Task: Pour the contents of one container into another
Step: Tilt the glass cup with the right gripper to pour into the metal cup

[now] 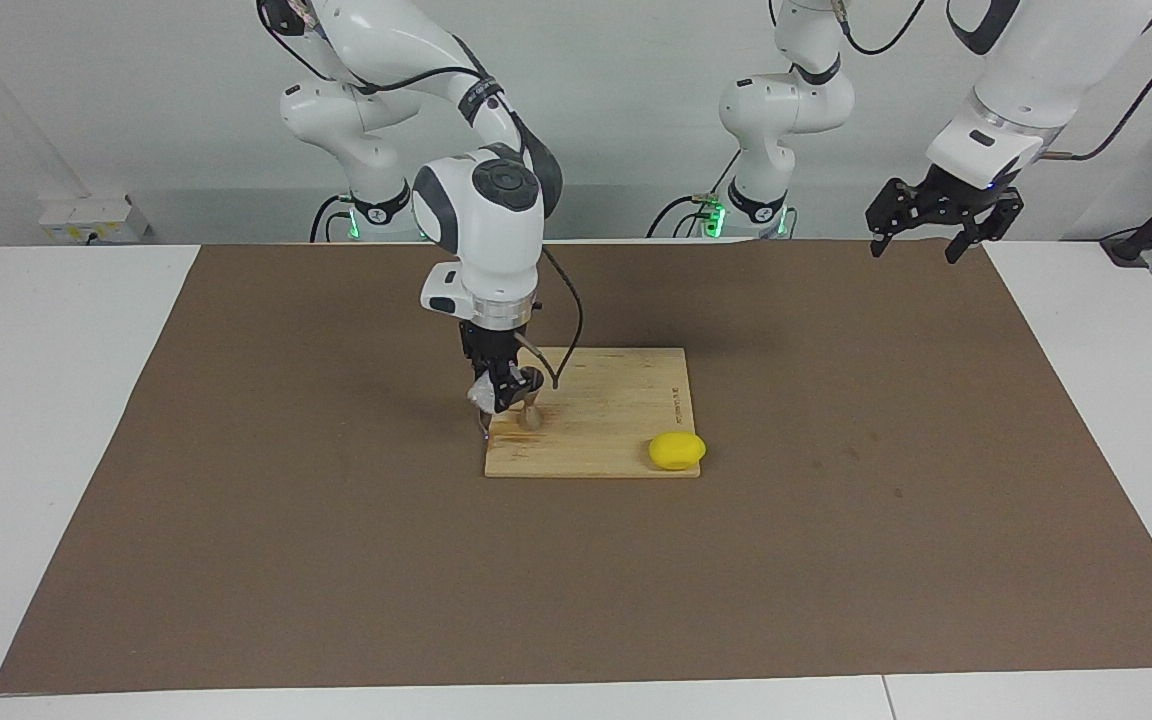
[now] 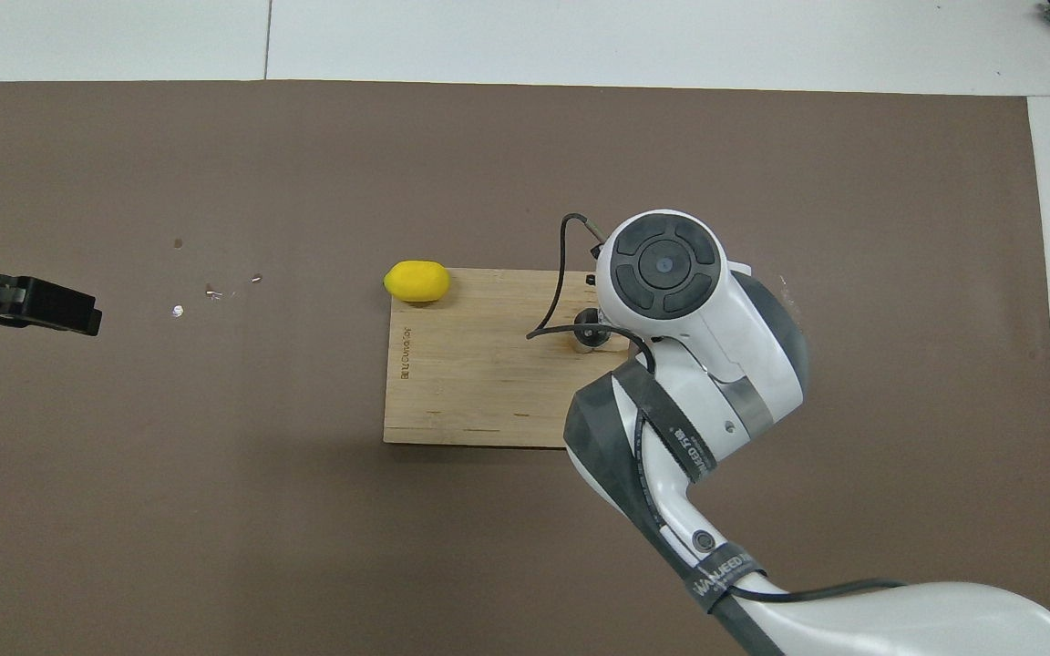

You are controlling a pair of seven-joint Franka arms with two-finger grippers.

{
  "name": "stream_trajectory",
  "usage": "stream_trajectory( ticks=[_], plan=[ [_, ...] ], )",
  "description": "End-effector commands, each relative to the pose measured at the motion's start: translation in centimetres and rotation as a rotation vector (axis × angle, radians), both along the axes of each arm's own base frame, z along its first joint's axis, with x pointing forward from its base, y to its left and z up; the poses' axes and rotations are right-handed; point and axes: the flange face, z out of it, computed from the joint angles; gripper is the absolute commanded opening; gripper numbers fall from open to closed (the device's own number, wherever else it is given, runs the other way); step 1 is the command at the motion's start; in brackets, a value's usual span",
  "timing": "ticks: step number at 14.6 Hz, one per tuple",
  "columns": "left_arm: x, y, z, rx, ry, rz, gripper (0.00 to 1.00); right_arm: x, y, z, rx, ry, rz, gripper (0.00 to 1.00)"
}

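A brown mat (image 1: 236,560) covers our white table (image 1: 46,420). Above the cutting board's (image 1: 616,400) edge toward our right arm's end, our right gripper (image 1: 502,392) seems clamped on the small clear cup (image 1: 482,396), tipped beside the silvery, narrow-waisted jigger (image 1: 531,412). We should tilt slowly, lip over its mouth. The left gripper (image 1: 936,232) waits open over the mat's edge.

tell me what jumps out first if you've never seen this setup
The right arm bends over the wooden cutting board in the middle of the brown mat, its right gripper shut on a small clear cup just beside the metal jigger that stands on the board. A bright yellow lemon sits at the board's corner toward the left arm's end. The left gripper waits open, raised over the mat's edge.
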Motion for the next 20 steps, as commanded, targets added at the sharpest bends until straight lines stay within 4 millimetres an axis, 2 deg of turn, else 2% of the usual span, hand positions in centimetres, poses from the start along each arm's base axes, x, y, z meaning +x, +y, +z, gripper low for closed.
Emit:
stream_trajectory(
  ticks=[1,7,11,20],
  plan=[
    [-0.48,0.29,-0.07,0.011,0.008,-0.006,1.00,-0.69,0.29,1.00,-0.055,-0.033,0.008,0.00],
    [-0.48,0.29,-0.07,0.011,0.008,-0.006,1.00,-0.86,0.34,1.32,-0.088,-0.052,0.023,0.00],
    [-0.48,0.29,-0.07,0.011,0.008,-0.006,1.00,-1.29,1.23,1.40,-0.085,-0.054,0.040,0.00],
    [-0.48,0.30,-0.07,0.013,0.008,-0.006,1.00,-1.18,1.21,1.34,-0.082,-0.049,0.043,0.00]
  ],
)
